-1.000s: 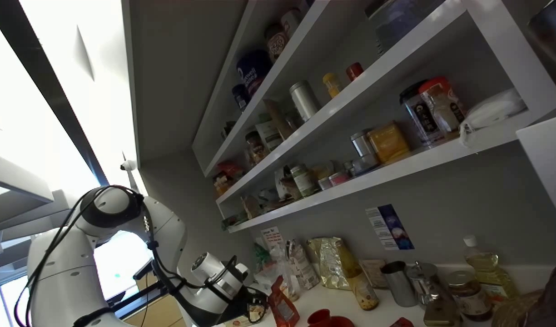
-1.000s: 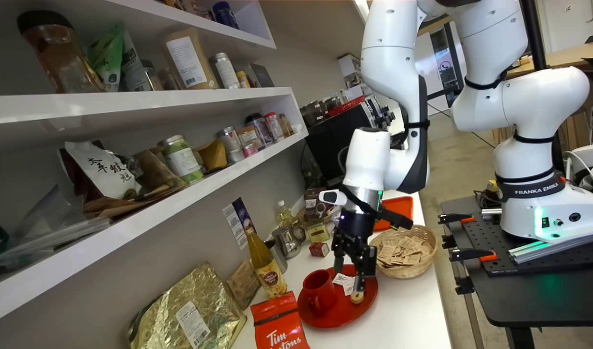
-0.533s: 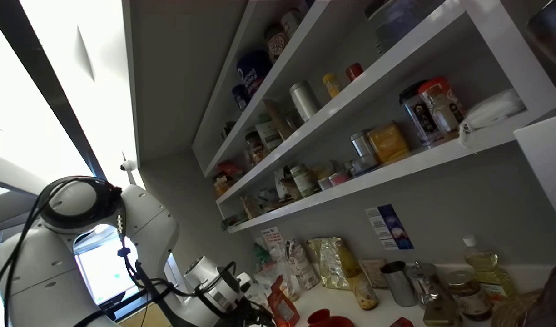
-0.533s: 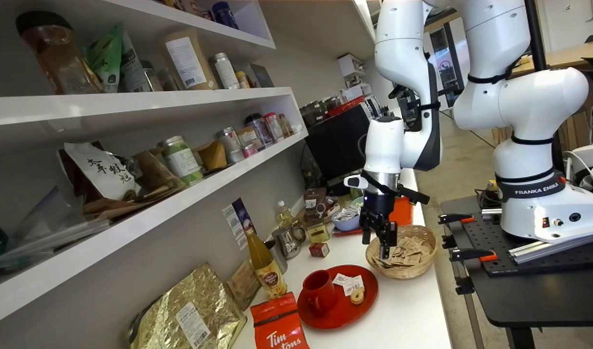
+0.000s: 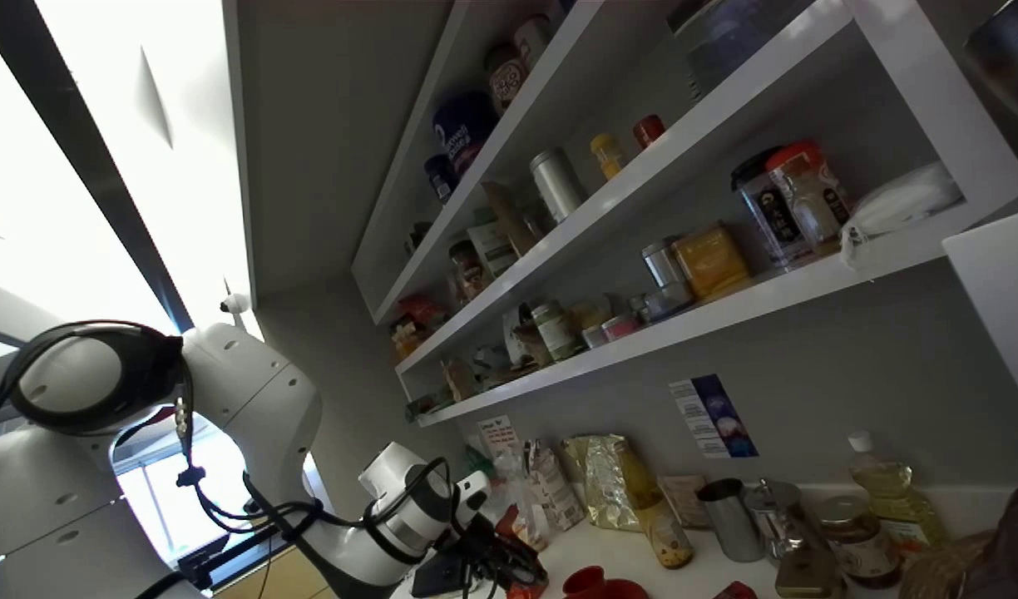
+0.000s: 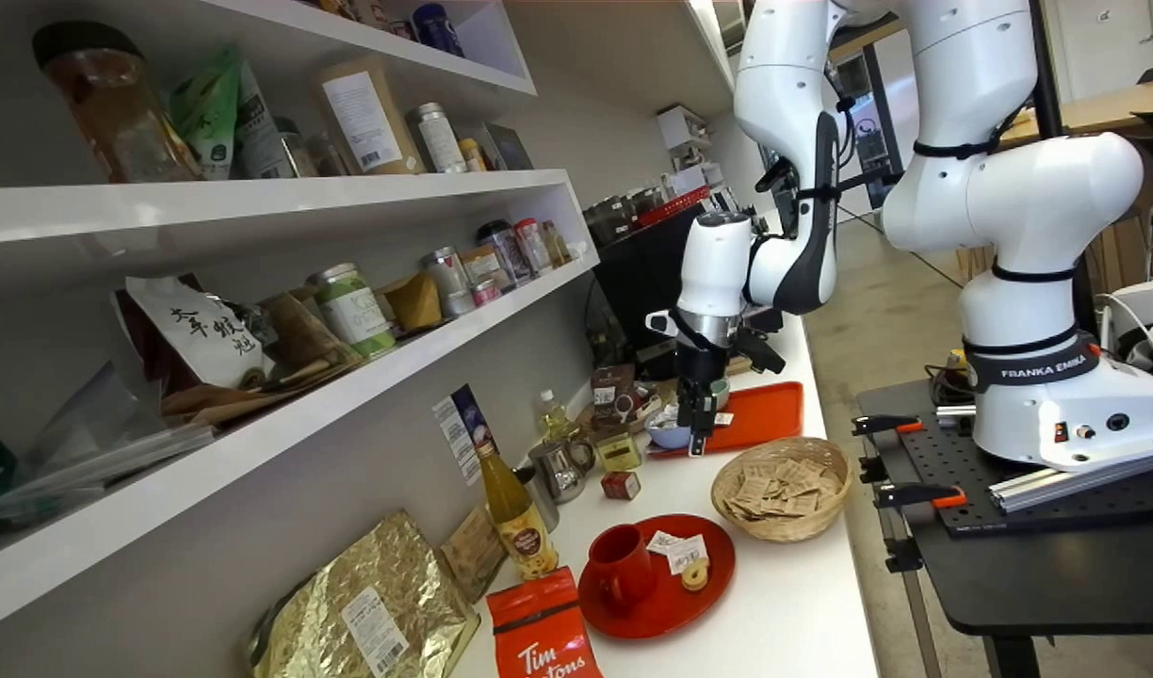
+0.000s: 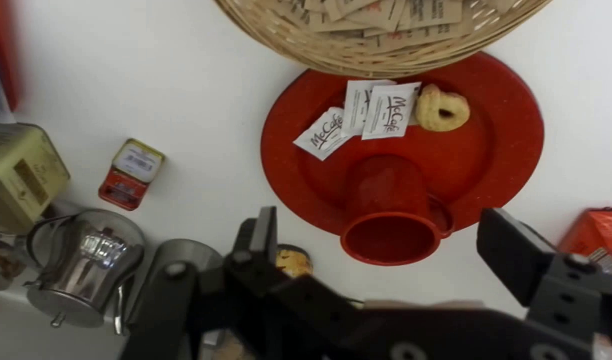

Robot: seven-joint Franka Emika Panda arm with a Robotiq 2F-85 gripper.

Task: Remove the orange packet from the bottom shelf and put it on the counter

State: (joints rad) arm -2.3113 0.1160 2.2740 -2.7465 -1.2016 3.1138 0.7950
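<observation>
Orange packet [image 6: 544, 629], if I have the right one, sits on the bottom shelf! Jaws wide apart, nothing gripped; the pick-up is still to come, so rise, go to the shelf, then grasp the packet. It's glossy yellow-orange.

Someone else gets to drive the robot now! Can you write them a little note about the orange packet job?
Gripper: open, holding nothing, above the counter.
Orange packet: the yellow-orange one, on the bottom shelf.
Done: nothing yet, it is still on the bottom shelf.
Left: grasping the packet and putting it on the counter.
</observation>
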